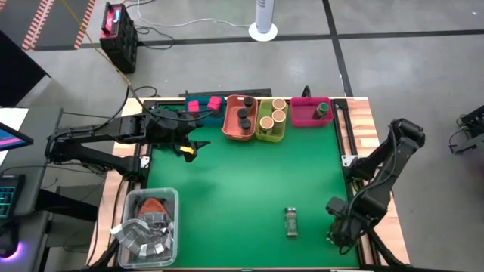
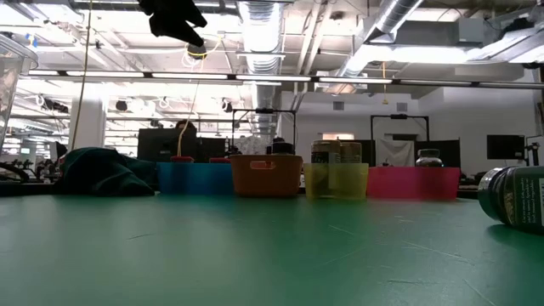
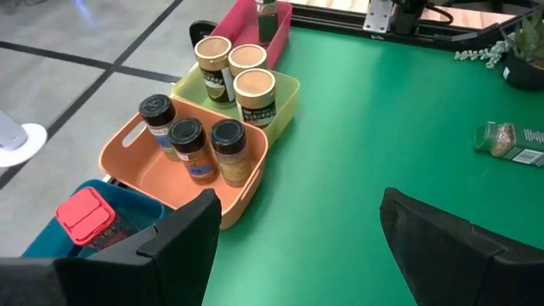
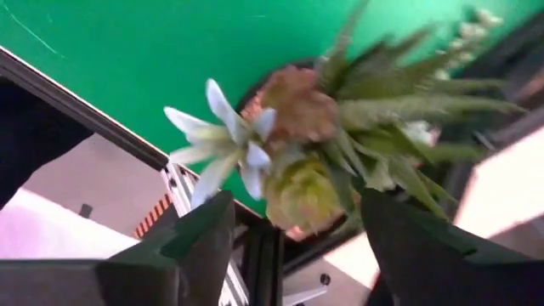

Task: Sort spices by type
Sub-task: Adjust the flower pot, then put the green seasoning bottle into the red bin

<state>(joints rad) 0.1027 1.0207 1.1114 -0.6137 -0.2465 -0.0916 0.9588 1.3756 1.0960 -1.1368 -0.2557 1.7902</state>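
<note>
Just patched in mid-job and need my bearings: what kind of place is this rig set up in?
Most likely an open industrial lab or workshop, not a kitchen. The low view shows exposed ceiling ducts and monitors on benches behind the green table; the high view shows bare concrete floor.

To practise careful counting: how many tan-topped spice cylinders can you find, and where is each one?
3. All tan-topped cylinders stand upright together in the yellow-green tray: one at its far end, one beside that, one nearest the orange tray. None seems hidden.

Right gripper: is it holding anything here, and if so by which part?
Nothing is held. The right gripper stands open by the table's near right corner, facing a plant sprig with nothing between its fingers. The left gripper is open and empty too.
</note>
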